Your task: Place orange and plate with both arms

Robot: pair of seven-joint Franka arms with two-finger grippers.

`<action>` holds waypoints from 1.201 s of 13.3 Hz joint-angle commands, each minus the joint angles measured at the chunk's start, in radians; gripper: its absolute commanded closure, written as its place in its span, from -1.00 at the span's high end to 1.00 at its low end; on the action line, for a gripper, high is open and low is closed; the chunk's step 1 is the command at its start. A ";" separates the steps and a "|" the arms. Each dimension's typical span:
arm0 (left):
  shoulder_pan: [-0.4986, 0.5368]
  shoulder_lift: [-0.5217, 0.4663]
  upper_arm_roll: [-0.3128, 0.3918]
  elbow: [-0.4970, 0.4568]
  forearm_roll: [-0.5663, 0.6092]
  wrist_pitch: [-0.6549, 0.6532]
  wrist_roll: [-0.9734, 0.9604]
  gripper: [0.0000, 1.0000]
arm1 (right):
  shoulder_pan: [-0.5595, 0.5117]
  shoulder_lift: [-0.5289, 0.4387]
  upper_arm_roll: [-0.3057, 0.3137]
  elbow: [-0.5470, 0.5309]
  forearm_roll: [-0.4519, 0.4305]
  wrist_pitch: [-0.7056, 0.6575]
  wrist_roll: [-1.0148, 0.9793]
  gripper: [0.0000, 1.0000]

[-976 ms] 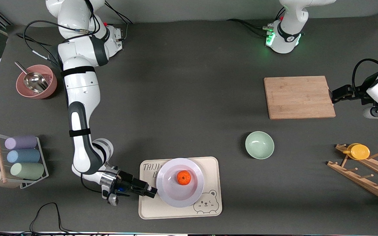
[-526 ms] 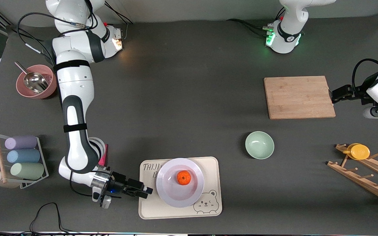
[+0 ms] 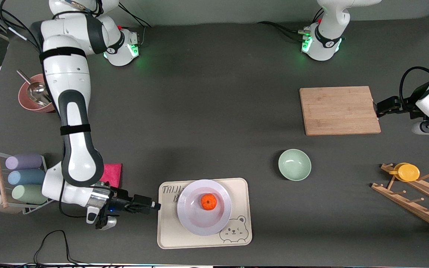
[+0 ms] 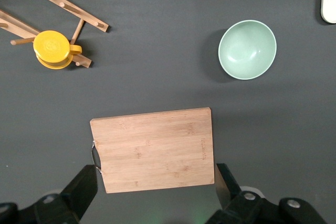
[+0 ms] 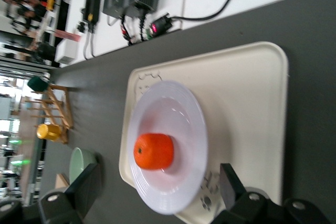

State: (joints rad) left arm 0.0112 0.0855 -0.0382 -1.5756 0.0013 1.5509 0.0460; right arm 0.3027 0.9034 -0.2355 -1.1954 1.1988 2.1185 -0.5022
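Resting on the plate (image 3: pixel 204 207) atop the tray (image 3: pixel 237 188), the orange (image 3: pixel 208 201); right gripper (image 3: pixel 154 206) open beside the tray; left gripper (image 3: pixel 377 109) open, waiting by the tray-distant board (image 3: pixel 339 110).

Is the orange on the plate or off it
On it: the orange sits in the plate's shallow centre, on the cream tray.

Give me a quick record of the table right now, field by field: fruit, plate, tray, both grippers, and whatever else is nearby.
fruit: small round orange resting in the plate's centre
plate: round white lavender-tinted plate on the tray
tray: cream rectangular bear tray, at the table edge nearest the front camera
right gripper: open, empty, beside the tray's edge, apart from the plate
left gripper: open, empty, beside the wooden cutting board, waiting
nearby: pale green bowl
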 commanded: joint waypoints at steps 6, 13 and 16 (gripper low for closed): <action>-0.002 -0.013 -0.002 -0.003 0.013 -0.014 0.015 1.00 | 0.019 -0.363 0.002 -0.337 -0.529 0.014 0.220 1.00; -0.002 -0.016 0.000 -0.003 0.013 -0.015 0.015 1.00 | 0.021 -0.613 -0.019 -0.478 -0.879 -0.125 0.361 1.00; -0.002 -0.016 0.000 -0.003 0.013 -0.015 0.015 1.00 | 0.021 -0.711 -0.018 -0.478 -0.996 -0.254 0.489 1.00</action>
State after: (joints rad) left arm 0.0112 0.0854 -0.0383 -1.5753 0.0017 1.5482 0.0465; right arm 0.3113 0.2840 -0.2512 -1.6252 0.2682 1.9206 -0.1053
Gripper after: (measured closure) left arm 0.000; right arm 0.000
